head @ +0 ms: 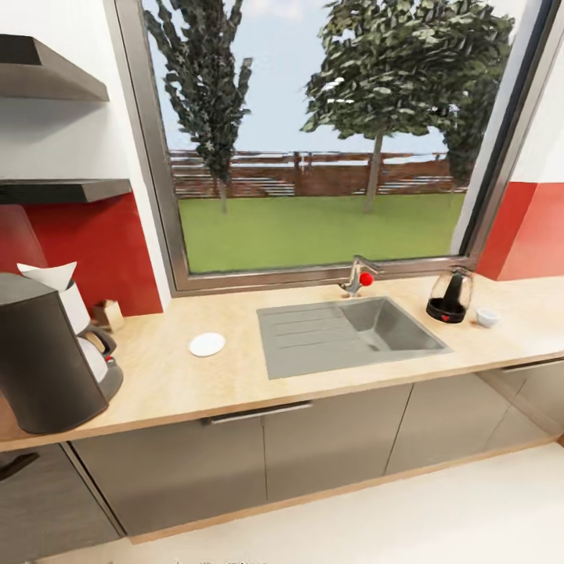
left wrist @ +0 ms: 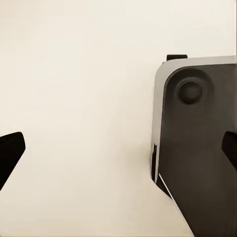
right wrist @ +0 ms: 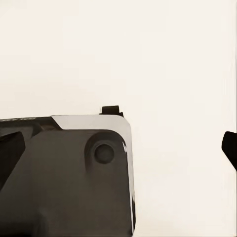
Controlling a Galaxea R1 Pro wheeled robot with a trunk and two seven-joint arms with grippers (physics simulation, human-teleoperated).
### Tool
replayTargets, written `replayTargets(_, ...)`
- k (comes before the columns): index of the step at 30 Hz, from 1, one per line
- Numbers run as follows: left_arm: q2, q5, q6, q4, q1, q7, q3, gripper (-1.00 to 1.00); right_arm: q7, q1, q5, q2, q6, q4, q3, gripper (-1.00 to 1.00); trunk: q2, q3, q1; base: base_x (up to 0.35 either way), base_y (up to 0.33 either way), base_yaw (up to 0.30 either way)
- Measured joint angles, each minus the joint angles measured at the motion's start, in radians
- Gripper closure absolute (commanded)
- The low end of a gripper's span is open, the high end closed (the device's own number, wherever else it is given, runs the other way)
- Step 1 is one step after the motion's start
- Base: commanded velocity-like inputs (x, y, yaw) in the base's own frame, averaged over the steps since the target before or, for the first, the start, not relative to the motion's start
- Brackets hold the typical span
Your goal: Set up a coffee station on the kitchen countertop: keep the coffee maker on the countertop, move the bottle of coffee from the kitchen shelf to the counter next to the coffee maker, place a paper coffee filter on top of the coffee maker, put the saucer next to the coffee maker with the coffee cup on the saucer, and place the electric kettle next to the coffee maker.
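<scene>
The coffee maker (head: 47,352), a tall dark grey column with a glass carafe, stands at the left end of the kitchen countertop (head: 180,384). A white paper coffee filter (head: 52,276) sits on top of it. Just behind it, by the red wall, I make out the small bottle of coffee (head: 110,313), partly hidden. The saucer (head: 207,344) lies bare left of the sink. Far right stand the electric kettle (head: 450,296) and the coffee cup (head: 487,316). My left gripper (left wrist: 120,150) and right gripper (right wrist: 120,150) hang open over the pale floor, holding nothing.
A steel sink (head: 345,333) with a red-knobbed faucet (head: 358,276) sits mid-counter under a large window. Two dark shelves (head: 70,189) hang at upper left. Dark grey cabinet fronts (head: 258,454) run below. My dark base (left wrist: 197,148) shows beneath both wrists.
</scene>
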Motion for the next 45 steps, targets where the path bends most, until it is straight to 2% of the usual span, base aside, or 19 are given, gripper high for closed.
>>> replayTargets(9, -0.001, 0.0, 0.0, -0.003, 0.0, 0.0, 0.0, -1.0, 0.0, 0.0, 0.0, 0.0, 0.0, 0.0, 0.001, -1.0, 0.0, -0.004, 0.0, 0.0, -0.31, 0.227)
replayTargets(23, -0.003, 0.001, -0.002, -0.003, -0.002, 0.0, 0.0, -1.0, -0.001, 0.0, 0.006, 0.0, -0.001, 0.001, 0.008, -1.0, 0.0, -0.004, 0.0, -0.107, -0.276, 0.01)
replayTargets(30, -0.002, 0.001, -0.003, -0.003, -0.003, 0.0, 0.001, -1.0, -0.001, 0.0, 0.004, 0.0, 0.0, 0.0, 0.002, -1.0, 0.0, -0.004, 0.0, -0.007, -0.061, 0.001)
replayTargets(37, 0.001, -0.001, -0.006, -0.005, -0.003, -0.002, 0.053, -1.0, -0.002, 0.0, 0.003, 0.0, 0.0, 0.0, 0.003, -1.0, 0.0, -0.008, 0.0, 0.0, -0.003, 0.142)
replayTargets(45, -0.001, -0.002, -0.008, -0.007, -0.008, -0.003, 0.061, -1.0, -0.003, 0.0, 0.003, 0.0, 0.0, 0.0, -0.001, -1.0, 0.0, -0.014, 0.0, 0.0, 0.0, 0.238)
